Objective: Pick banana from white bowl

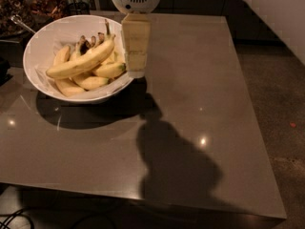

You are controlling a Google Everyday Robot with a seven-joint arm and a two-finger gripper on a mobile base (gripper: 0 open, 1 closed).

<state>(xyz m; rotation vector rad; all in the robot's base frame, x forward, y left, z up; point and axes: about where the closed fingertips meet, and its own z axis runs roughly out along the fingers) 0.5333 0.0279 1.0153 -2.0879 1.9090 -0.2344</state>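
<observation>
Several bananas lay in the white bowl [42, 38]; the banana [81, 61], the longest, rested uppermost. The gripper [137, 68] hung beside the bowl's rim; spread wide. Advised: descend across the banana's middle, clear of neighbours.

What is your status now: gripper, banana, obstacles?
Gripper over right rim of white bowl. Banana on top of other bananas, not gripped. Nothing covering it.
</observation>
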